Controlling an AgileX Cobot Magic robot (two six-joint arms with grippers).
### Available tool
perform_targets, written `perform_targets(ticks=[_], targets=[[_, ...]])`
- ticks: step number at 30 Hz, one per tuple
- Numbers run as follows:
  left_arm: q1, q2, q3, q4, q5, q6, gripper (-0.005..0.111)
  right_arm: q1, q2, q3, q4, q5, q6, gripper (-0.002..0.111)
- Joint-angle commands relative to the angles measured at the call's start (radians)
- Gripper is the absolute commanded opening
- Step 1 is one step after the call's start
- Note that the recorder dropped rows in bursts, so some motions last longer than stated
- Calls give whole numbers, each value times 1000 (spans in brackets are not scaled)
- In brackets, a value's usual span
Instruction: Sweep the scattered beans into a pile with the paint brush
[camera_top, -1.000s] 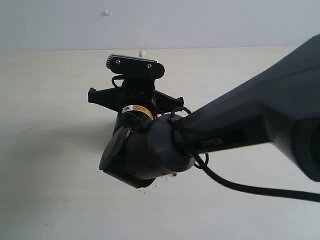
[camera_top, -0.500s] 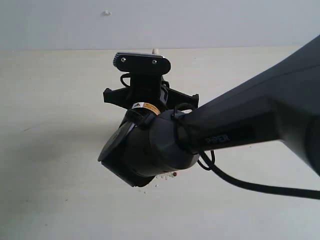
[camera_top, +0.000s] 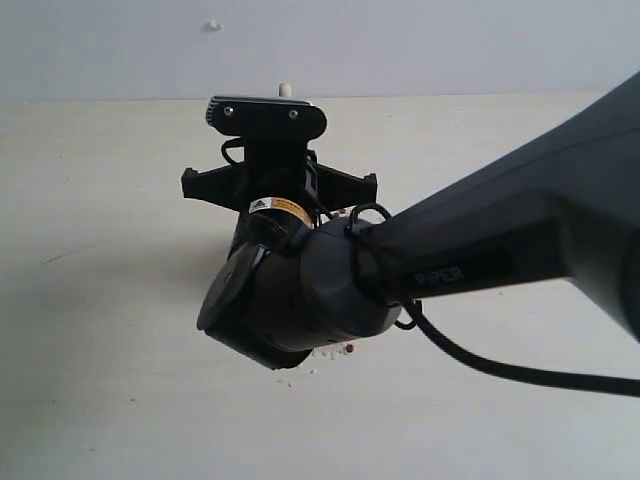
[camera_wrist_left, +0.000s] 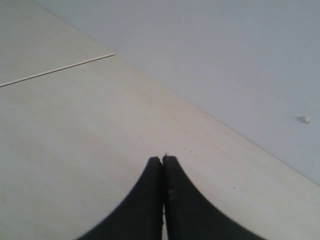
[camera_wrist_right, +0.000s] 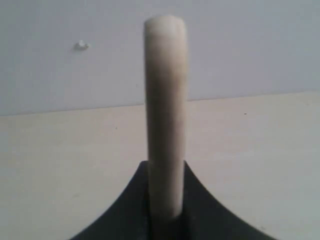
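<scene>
My right gripper is shut on the pale wooden handle of the paint brush, which sticks straight out between the jaws. In the exterior view only the handle's tip shows above the wrist camera; ferrule and bristles are hidden behind the right wrist. One reddish-brown bean and a few whitish grains peek out under the wrist. The pile is hidden. My left gripper is shut and empty over bare table, and is outside the exterior view.
The pale table runs back to a grey wall with a small white mark. The right arm and its black cable cross the right half. A thin seam shows in the left wrist view.
The right wrist swung right with the brush, then back left and slightly farther away. A bean and grains are still in sight under it. The grip on the handle is unchanged.
</scene>
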Motion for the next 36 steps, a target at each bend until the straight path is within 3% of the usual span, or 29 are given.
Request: perform_targets(ticks=[1, 21, 27, 36], targets=[[1, -8, -2, -6, -2, 0, 0, 2, -8, 3, -35, 10, 36, 0], [1, -8, -2, -6, -2, 0, 0, -1, -80, 3, -127, -97, 29, 0], [1, -8, -2, -6, -2, 0, 0, -29, -38, 3, -235, -97, 323, 0], [1, -8, -2, -6, -2, 0, 0, -152, 83, 3, -344, -56, 734, 0]])
